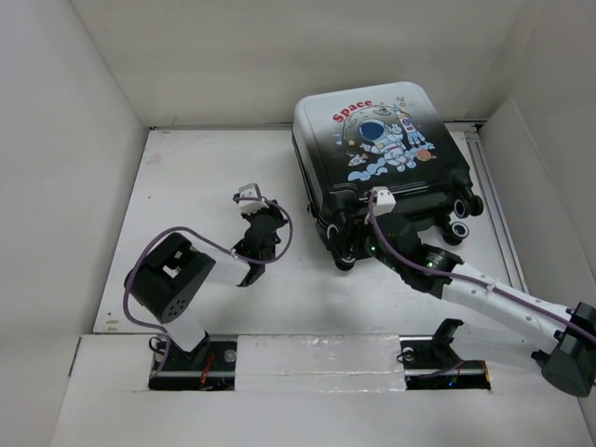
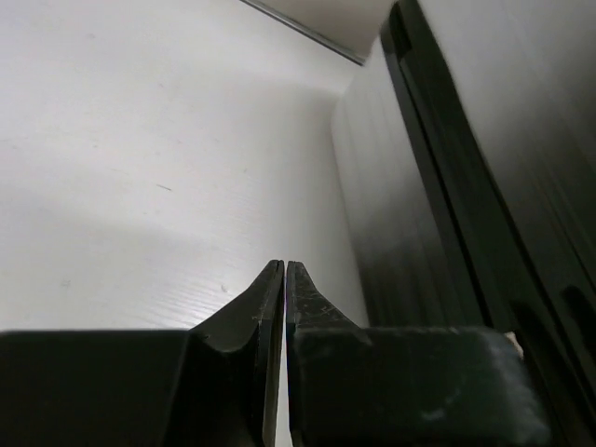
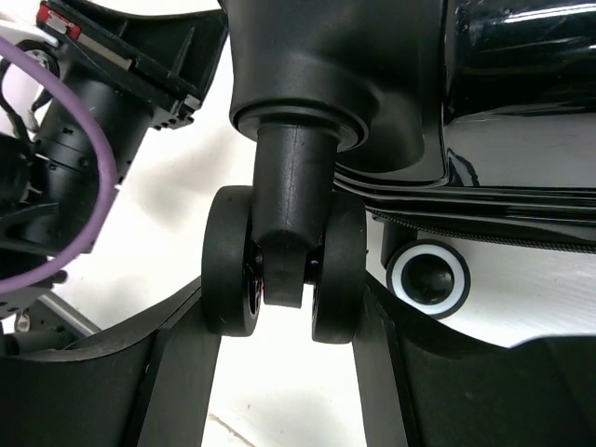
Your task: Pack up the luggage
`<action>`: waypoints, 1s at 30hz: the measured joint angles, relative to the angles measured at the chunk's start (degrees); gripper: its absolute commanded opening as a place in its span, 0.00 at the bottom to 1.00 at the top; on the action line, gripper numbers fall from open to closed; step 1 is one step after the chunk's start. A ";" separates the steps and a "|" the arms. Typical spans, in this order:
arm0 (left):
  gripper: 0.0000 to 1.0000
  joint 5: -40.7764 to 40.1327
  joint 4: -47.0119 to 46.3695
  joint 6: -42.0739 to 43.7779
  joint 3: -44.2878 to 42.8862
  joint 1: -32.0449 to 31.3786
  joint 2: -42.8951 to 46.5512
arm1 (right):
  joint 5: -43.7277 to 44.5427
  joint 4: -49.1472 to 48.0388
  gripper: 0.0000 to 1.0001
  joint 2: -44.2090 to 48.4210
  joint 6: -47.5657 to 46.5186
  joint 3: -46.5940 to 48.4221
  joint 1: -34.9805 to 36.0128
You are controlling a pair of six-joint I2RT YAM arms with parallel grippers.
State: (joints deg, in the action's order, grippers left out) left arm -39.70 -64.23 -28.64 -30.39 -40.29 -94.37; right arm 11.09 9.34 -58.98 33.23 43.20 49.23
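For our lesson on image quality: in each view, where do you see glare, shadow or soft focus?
Top view: even light, only soft shadows around the suitcase. Left wrist view: bright table, suitcase side nearly black, the shut left hand dark and soft. Right wrist view: streaky glare on the glossy suitcase, wheel sharp.

Luggage (image 3: 521, 56) running off the top and right edges, right wrist view; right gripper (image 3: 289, 298) flanking a caster (image 3: 291, 205), contact being impossible to tell.
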 measured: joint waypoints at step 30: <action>0.43 39.47 -1.46 2.14 7.41 -3.74 3.63 | 0.94 0.09 0.00 -0.72 -2.16 0.57 0.35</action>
State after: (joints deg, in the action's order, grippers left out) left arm -0.23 -65.69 -26.50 -22.98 -44.03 -90.74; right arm 12.03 9.43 -59.70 31.07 43.77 49.58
